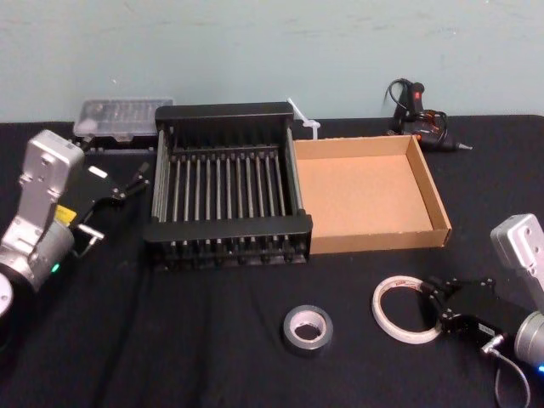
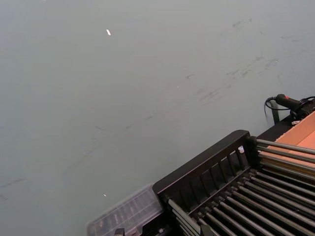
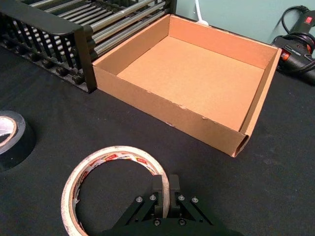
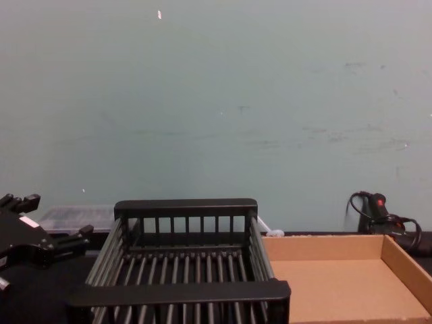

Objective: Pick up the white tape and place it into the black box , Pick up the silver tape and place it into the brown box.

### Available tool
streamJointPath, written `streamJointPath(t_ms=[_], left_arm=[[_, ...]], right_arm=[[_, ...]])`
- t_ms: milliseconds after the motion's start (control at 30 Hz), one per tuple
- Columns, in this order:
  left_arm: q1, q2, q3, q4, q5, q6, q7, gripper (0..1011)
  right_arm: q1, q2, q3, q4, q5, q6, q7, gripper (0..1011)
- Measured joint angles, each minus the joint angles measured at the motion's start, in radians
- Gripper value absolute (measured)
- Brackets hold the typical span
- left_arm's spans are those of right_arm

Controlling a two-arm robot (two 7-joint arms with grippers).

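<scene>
a: i'm logging from the big things down. black box sits well ahead and to the left of my right gripper, nothing in it. brown box is straight ahead of those jaws, touching the black box's right side, also bare.

b: and the tapes?

a: white tape lies flat on the cloth, hole up. in the right wrist view the right gripper's fingers straddle the near-side wall of the ring, one finger inside the hole, one outside, close against the band. i read them as closed on it, roll not yet off the cloth. silver tape lies flat too, just to the left of those jaws, apart from the white roll.

b: left side?

a: left gripper hangs beside the black box's left wall, jaws apart, holding nothing. the right arm is the nearer one to both rolls.

b: what does the next move turn on?

a: my judgement: the roll has no long axis to line up, so it's lift, then carry forward and left over the black box's near rim. risk is the thin ring pivoting in a one-wall pinch.
</scene>
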Motion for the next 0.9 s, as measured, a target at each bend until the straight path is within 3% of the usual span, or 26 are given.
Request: streamJointPath(t_ms=[400, 900], left_arm=[[0.0, 0.0, 0.0, 0.0, 0.0, 0.0, 0.0, 1001], [0.0, 0.0, 0.0, 0.0, 0.0, 0.0, 0.0, 1002]], right_arm=[[-0.018, -0.008, 0.031, -0.011, 0.015, -0.061, 0.038, 80], [-0.071, -0.028, 0.092, -0.048, 0.092, -0.223, 0.075, 79]])
